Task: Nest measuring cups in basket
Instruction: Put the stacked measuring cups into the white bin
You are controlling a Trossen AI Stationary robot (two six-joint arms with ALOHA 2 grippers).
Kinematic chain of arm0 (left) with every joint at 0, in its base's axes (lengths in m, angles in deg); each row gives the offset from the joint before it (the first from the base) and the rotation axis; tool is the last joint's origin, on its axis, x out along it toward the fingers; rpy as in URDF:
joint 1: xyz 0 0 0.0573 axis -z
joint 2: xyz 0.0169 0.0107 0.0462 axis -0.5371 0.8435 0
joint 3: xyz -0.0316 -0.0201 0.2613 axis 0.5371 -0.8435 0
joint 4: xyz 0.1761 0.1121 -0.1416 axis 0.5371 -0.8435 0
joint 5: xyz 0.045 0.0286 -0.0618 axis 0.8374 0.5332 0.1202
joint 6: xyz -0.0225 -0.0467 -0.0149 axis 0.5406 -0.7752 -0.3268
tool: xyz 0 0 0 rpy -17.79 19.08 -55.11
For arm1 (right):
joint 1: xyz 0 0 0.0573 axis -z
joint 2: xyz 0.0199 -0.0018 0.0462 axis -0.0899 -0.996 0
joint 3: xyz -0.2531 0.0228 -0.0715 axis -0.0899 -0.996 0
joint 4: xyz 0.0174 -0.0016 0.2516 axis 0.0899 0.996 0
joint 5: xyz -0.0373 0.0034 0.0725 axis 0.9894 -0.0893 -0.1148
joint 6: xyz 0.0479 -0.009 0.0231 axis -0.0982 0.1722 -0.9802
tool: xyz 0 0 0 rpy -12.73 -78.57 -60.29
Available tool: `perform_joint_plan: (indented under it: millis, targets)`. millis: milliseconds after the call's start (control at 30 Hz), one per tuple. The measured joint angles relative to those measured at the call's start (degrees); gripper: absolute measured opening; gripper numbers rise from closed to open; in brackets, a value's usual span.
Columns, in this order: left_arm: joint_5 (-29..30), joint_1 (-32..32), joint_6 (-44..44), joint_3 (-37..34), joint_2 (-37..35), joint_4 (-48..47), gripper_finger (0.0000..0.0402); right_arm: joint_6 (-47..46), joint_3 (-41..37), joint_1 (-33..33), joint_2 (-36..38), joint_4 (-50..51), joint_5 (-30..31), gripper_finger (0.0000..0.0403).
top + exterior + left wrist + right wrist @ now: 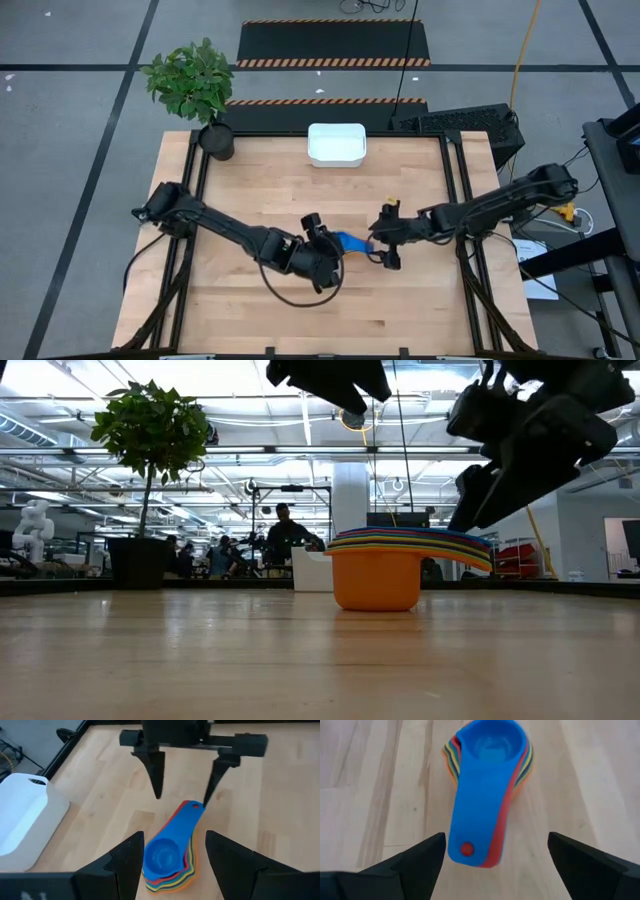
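Observation:
The measuring cups (350, 243) are nested in one stack, blue on top and orange at the bottom, in the middle of the table. The stack rests on the orange cup's bottom (376, 595), and its handles (470, 847) point toward the table's right. My left gripper (172, 837) is open, its fingers on either side of the bowls and above them. My right gripper (492, 840) is open at the handle ends and touches nothing. The white basket (336, 144) stands at the table's far edge.
A dark pot with a green plant (195, 85) stands on the far left corner. Dark rails (452, 190) run along the table's left and right sides. Bare wood lies between the stack and the basket. People and equipment show in the room beyond the table.

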Motion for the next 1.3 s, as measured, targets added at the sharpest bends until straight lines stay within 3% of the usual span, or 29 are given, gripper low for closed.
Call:
perform_joint_plan:
  millis: [433,800,1200,1300]
  targets:
    - [-2.4,-1.8,5.5,0.0,0.0,0.0,0.0214,-3.3,0.0,-1.4,-4.6,-3.8,-1.8,0.0346]
    - [-2.4,-1.7,5.3,0.0,0.0,0.2,0.0214,-1.0,0.0,-0.1,-13.1,-5.9,-1.9,0.0344]
    - [-2.4,-1.5,5.0,0.0,0.0,0.1,0.0214,-1.0,0.0,0.1,-4.8,-4.6,-2.0,0.0276]
    - [-2.4,-1.5,4.8,0.0,0.0,0.1,0.0214,-0.6,0.0,0.9,-4.0,-4.7,-5.4,0.0263]
